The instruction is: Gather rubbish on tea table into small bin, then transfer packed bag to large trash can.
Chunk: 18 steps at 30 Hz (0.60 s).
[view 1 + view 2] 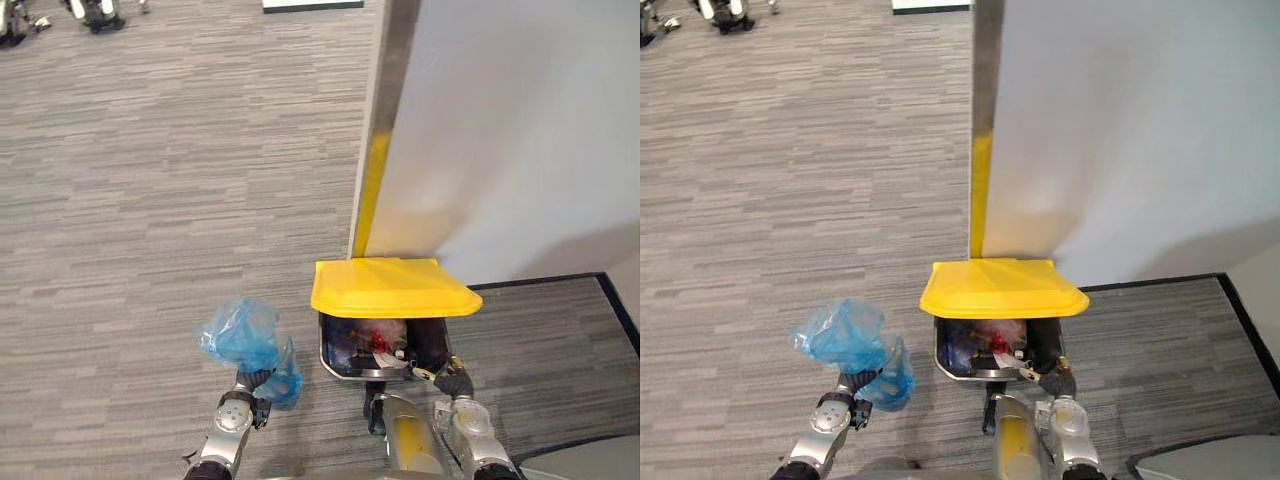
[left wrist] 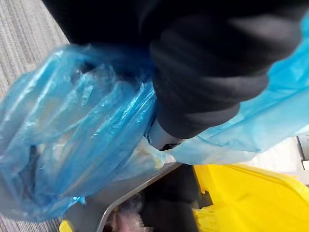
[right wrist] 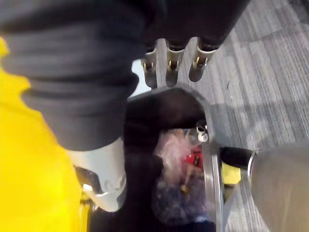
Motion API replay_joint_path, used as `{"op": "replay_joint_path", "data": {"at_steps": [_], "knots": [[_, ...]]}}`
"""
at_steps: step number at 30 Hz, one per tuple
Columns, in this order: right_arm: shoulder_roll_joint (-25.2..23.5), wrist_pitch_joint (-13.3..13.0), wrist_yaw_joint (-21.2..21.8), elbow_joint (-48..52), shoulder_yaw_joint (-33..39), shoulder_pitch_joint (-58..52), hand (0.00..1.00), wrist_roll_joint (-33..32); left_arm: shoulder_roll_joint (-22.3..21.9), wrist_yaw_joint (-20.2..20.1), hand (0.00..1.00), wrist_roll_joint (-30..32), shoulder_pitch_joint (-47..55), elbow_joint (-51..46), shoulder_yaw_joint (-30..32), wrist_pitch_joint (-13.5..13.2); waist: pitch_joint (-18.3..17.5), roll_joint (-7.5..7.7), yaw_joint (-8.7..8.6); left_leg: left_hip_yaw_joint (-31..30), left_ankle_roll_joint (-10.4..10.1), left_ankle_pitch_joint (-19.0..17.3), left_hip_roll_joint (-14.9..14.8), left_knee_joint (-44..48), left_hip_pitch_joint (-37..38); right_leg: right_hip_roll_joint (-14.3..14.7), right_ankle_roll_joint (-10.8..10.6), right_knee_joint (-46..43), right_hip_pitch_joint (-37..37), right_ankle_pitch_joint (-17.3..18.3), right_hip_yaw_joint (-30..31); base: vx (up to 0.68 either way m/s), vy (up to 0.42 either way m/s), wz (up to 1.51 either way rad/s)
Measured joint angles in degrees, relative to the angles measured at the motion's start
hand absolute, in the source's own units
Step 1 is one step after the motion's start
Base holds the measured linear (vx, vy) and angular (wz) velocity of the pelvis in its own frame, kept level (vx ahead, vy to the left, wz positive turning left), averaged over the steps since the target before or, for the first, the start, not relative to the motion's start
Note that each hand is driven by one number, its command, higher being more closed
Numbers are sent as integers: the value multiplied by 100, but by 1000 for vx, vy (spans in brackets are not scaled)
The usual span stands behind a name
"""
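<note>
1. The left hand [image 1: 252,388] gripped the blue bag [image 1: 240,335]. The bag hung above the floor, just left of the big trash can [image 1: 324,352].
2. The can's yellow lid [image 1: 395,288] was up, so I thought the bag must go right, over the hole.
3. The right hand [image 1: 453,381] was at the can's rim with straight fingers, holding nothing.
4. I could not make out what was inside the bag.

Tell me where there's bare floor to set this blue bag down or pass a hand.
Bare grey carpet spreads left of the yellow-lidded trash can, beyond the blue plastic bag in the left hand; a narrower strip lies right of the can. Crowded: the can's mouth, rubbish inside and the right hand at its rim.
</note>
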State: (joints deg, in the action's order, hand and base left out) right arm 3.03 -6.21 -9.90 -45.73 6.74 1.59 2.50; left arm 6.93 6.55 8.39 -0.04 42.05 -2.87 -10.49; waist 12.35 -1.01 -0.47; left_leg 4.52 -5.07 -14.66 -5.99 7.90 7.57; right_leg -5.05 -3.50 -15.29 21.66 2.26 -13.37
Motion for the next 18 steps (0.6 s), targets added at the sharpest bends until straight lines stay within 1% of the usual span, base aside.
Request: {"op": "replay_joint_path", "data": {"at_steps": [2,5,9,10,12,13,15,16,18], "knots": [[-41,0,0,33,-133,105,0,-20,0,0,100,-6,-1,-158,-23,-3,2,-2,-11,-42,7,-7,-20,11,-182,2,-31,90,27,-39,-64,-90,-43,62],[-28,-24,-5,374,-408,361,0,-21,-2,0,100,-107,2,-389,-169,-15,27,-53,120,-288,63,-94,-17,144,-515,-11,-100,258,90,-104,-47,-83,-26,43],[-19,-46,-31,447,-615,898,0,-24,0,10,100,-156,31,-637,-196,-29,70,-129,148,-471,51,-100,-2,288,-832,-13,-63,434,171,-227,-37,-29,-5,26],[-8,-83,-68,457,-641,1145,0,-23,-1,10,100,-172,33,-742,-219,-61,101,-171,144,-534,15,-79,-3,313,-933,-8,-72,484,207,-284,-40,26,-14,16],[89,-123,-165,586,-718,1404,0,-23,2,10,100,-204,44,-890,-355,-125,142,-229,180,-580,-12,-54,-3,333,-1004,-2,-43,517,243,-357,-63,52,-10,11],[184,-140,-189,682,-739,1624,0,-24,-2,8,100,-236,65,-1009,-460,-132,173,-279,193,-587,-15,-52,-10,376,-1057,-2,-21,516,257,-374,-77,75,4,5],[401,-136,-287,672,-739,2103,0,-28,5,7,100,-341,62,-1140,-629,-197,228,-325,199,-583,-16,-52,-8,432,-1103,-8,46,518,258,-422,-82,87,16,4],[473,-135,-298,670,-750,2195,0,-29,6,6,100,-355,63,-1193,-648,-211,239,-325,208,-583,-16,-52,-6,434,-1109,-9,50,519,260,-425,-82,64,17,0],[682,-134,-395,670,-821,2447,0,-29,11,7,100,-397,55,-1314,-674,-280,282,-319,278,-579,-17,-53,-2,462,-1131,-12,63,530,262,-434,-77,16,4,0]]}}
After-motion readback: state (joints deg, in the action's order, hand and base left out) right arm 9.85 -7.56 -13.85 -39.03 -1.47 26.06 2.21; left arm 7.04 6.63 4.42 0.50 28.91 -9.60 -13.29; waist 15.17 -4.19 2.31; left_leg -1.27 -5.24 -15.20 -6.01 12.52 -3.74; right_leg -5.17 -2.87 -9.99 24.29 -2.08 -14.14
